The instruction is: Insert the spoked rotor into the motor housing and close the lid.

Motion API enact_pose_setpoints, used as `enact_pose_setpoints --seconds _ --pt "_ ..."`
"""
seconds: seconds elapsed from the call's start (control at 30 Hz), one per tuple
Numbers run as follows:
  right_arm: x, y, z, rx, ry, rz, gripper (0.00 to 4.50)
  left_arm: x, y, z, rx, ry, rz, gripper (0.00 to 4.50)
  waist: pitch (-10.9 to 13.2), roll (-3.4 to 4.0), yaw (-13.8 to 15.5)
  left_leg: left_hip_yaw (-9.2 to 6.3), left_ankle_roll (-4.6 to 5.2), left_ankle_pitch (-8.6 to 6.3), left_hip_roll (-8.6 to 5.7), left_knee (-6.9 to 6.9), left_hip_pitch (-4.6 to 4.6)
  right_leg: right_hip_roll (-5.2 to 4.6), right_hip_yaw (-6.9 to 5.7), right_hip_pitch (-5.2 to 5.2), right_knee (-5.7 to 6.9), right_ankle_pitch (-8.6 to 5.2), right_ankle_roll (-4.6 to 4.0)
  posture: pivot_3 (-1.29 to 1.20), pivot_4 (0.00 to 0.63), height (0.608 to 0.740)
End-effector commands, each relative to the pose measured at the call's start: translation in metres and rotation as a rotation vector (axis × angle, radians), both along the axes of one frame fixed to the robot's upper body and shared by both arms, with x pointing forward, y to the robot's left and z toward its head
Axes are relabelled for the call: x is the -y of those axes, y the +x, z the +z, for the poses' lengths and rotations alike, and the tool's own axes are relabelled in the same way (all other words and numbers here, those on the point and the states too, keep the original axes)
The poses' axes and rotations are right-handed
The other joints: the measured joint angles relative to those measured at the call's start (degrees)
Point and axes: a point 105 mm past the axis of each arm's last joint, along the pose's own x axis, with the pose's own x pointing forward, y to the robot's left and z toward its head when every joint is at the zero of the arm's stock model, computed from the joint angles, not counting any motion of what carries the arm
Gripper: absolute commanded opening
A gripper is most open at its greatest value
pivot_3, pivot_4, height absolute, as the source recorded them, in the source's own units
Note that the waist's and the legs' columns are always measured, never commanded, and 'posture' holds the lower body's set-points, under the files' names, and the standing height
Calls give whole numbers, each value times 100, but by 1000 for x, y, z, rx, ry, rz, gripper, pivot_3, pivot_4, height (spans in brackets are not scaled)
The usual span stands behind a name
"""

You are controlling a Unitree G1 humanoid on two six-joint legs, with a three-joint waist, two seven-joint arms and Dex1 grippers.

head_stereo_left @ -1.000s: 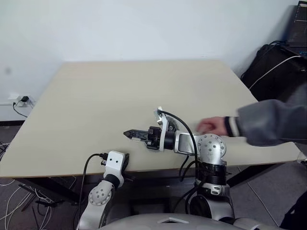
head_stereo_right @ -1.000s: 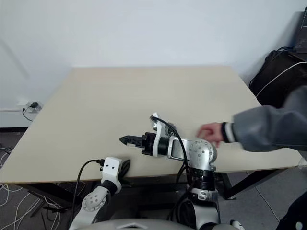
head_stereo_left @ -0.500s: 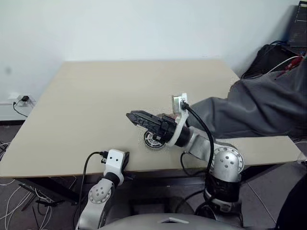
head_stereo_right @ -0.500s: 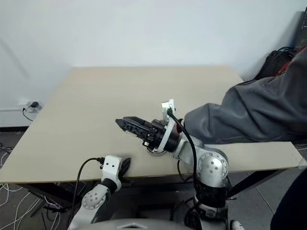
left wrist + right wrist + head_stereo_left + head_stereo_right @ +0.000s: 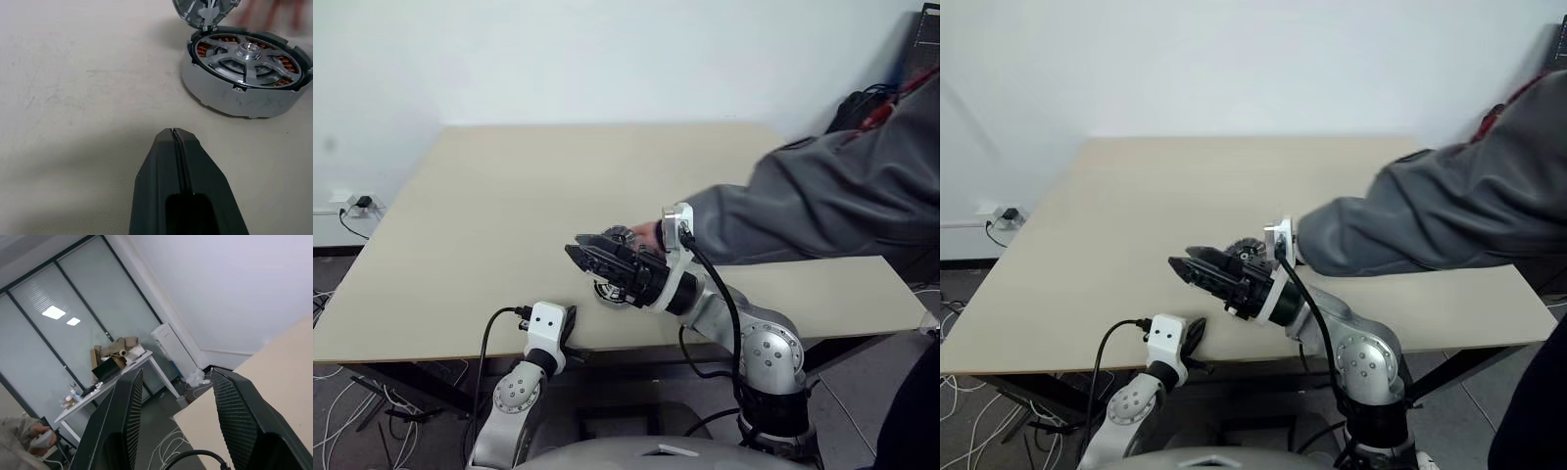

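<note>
Left wrist view: left gripper (image 5: 173, 131) shut, motor housing (image 5: 247, 73) on table (image 5: 73, 73) just ahead of its tips, spoked rotor (image 5: 249, 49) already seated, lid (image 5: 203, 9) tilted behind. Right gripper (image 5: 592, 253) half open, empty, raised above the housing. Since a second ago, a person's sleeve (image 5: 813, 211) has reached further in; right gripper has lifted and rolled.

Even, diffuse indoor light; soft shadow on tabletop (image 5: 73, 98) beneath left end effector (image 5: 173, 133); person's hand (image 5: 266, 14) motion-blurred; ceiling lights glare behind glass.
</note>
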Motion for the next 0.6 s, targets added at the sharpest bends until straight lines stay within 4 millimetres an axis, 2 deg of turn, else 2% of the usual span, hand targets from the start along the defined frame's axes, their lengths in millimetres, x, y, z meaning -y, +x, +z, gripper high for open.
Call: enact_pose_setpoints --seconds 0.03,0.2,0.27,0.3,0.4,0.57,0.6 --pt "1 0 8 29 26 -5 2363 3 6 10 49 -9 -13 0 0 0 0 0 0 0 0 0 0 0 0 0 0 0 0 0 0 740" --pt "2 3 9 41 28 -31 2363 3 6 10 49 -10 -14 0 0 0 2 0 0 0 1 0 0 0 0 0 -1 0 0 0 0 740" --pt "5 8 10 65 20 -87 2363 3 6 10 50 -10 -14 0 0 0 2 0 0 0 1 0 0 0 0 0 -1 0 0 0 0 740" --pt "8 19 8 88 -20 -183 2363 3 6 10 50 -10 -15 0 0 0 3 0 0 0 0 0 0 0 0 0 -1 0 0 0 0 740" --pt "17 40 0 162 -134 -378 2924 3 7 10 51 -9 -17 0 0 -1 4 1 0 0 -3 0 0 0 1 0 0 -7 13 0 0 740" --pt "28 62 -20 424 -444 -622 4474 3 8 10 53 -6 -20 0 0 0 3 4 0 0 -9 0 0 0 2 -1 0 -3 4 0 0 740" --pt "30 65 -25 485 -514 -653 4474 3 8 10 53 -6 -21 0 0 0 2 6 -1 0 -10 0 0 0 2 -2 -1 -1 -1 0 0 740"
